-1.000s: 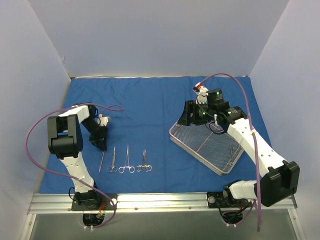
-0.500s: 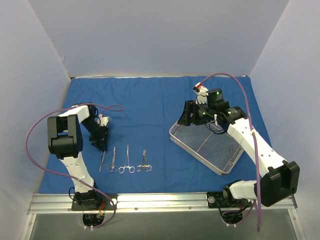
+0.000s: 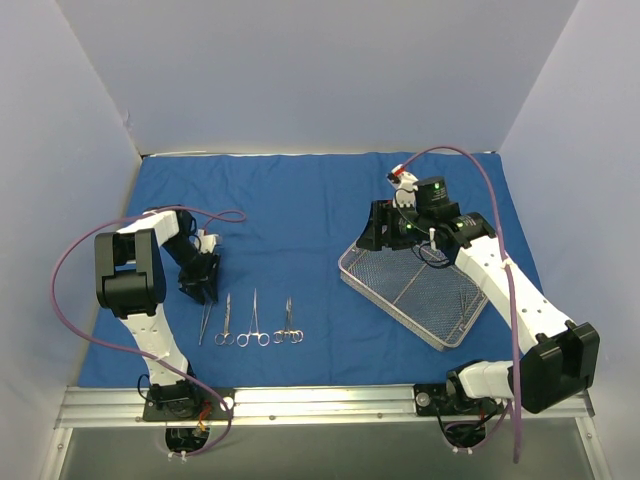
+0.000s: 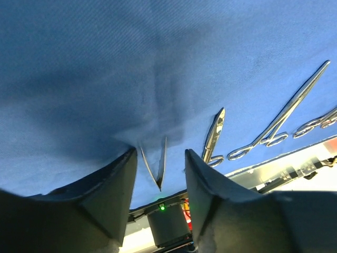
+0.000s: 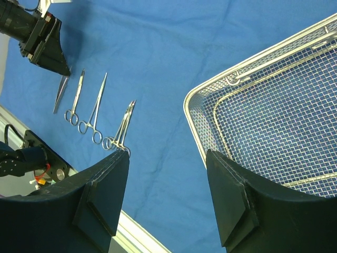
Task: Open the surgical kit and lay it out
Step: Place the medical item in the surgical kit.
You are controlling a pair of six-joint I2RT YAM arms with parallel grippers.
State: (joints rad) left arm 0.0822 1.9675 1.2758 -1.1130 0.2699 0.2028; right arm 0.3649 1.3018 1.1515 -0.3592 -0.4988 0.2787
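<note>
The royal-blue cloth (image 3: 300, 200) lies spread flat over the table. The silver mesh tray (image 3: 377, 284) sits on it at the right, also in the right wrist view (image 5: 196, 113). Steel tweezers (image 3: 204, 322) and three ring-handled forceps (image 3: 253, 320) lie in a row at the front left. My left gripper (image 3: 206, 294) is open and empty just above the tweezers' far end; the tweezers (image 4: 162, 158) lie on the cloth between its fingers (image 4: 118, 184). My right gripper (image 3: 373, 238) is open and empty over the tray's far left corner (image 5: 167, 154).
White walls close in the table on three sides. A metal rail (image 3: 320, 400) runs along the near edge. A wire handle (image 3: 415, 283) lies inside the tray. The left gripper (image 5: 45, 45) shows in the right wrist view beside the instrument row (image 5: 95, 105).
My left gripper has opened and let go of the tweezers. The right arm and the tray have not moved.
</note>
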